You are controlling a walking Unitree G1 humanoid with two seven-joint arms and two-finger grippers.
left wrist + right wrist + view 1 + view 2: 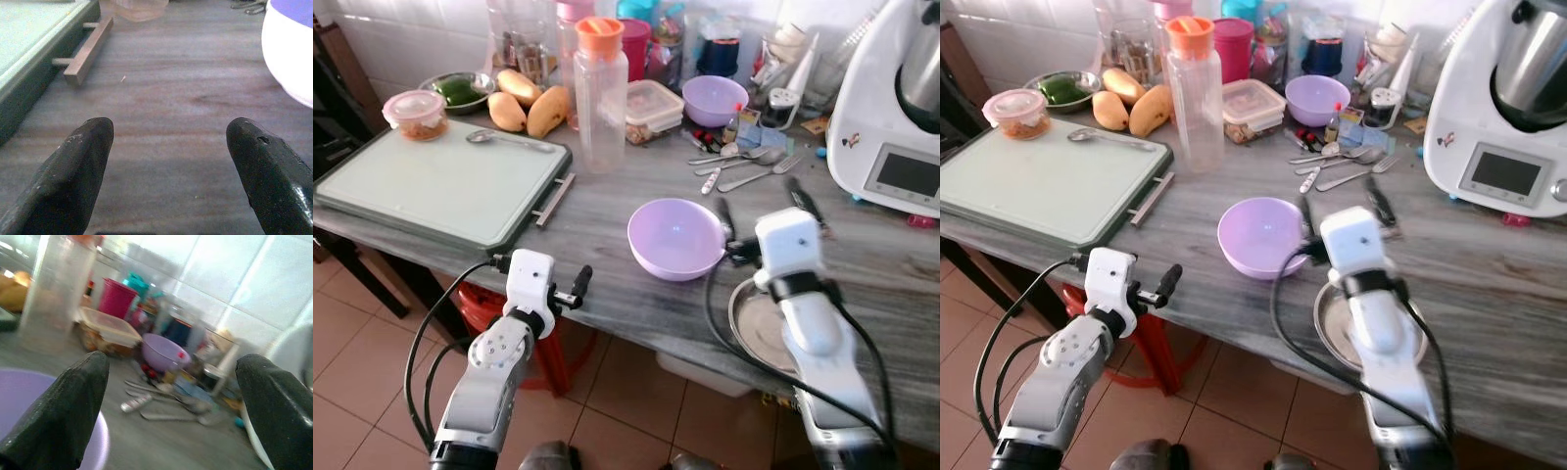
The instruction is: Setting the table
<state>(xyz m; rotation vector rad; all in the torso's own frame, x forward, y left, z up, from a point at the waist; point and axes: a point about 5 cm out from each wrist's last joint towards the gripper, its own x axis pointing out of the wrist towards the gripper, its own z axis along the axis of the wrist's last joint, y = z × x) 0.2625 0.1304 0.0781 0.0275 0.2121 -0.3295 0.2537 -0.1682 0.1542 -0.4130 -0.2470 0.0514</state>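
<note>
Your right gripper [171,406] hung spread beside the purple bowl [676,237]; its wrist view showed that gap. Your left gripper [168,171], also spread, was left of the bowl.

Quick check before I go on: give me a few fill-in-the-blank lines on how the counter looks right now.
The nearer bowl is coloured ____.
The lone spoon rests on the ____.
The right gripper, jaws open, sits beside the nearer bowl, its arm above a metal ____.
The tall clear bottle has an ____ cap.

Missing words: purple; cutting board; plate; orange
</note>
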